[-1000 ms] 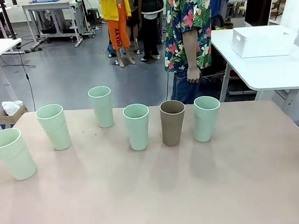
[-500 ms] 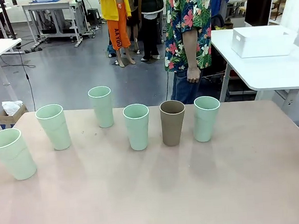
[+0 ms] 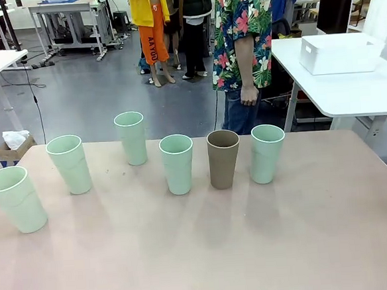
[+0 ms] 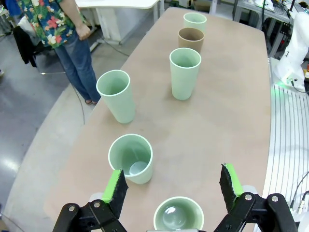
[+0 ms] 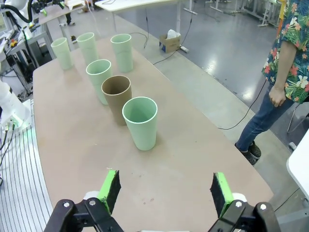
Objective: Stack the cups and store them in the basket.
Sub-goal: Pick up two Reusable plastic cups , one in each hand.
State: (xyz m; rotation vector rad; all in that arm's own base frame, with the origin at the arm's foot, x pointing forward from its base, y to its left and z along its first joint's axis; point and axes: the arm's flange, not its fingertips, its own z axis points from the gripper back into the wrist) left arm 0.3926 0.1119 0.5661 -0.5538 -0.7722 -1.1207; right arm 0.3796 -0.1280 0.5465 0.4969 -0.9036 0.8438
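Six cups (image 3: 177, 164) stand upright in a loose row across the table (image 3: 300, 244), the brown cup (image 3: 224, 159) second from my right. My left gripper (image 4: 172, 180) and right gripper (image 5: 165, 181) hang spread wide, holding nothing. The basket (image 3: 340, 55) sits apart on a white side table (image 3: 349, 97).

Cups (image 3: 177, 164): five pale mint green, plain; brown cup (image 3: 223, 159): one, plain. Table (image 3: 267, 246): pinkish beige, faintly mottled. Basket (image 3: 340, 55): white. Person's shirt (image 3: 245, 28): dark blue, floral print in pink, green, white. Jeans (image 3: 235, 119): blue. Floor (image 3: 97, 92): grey
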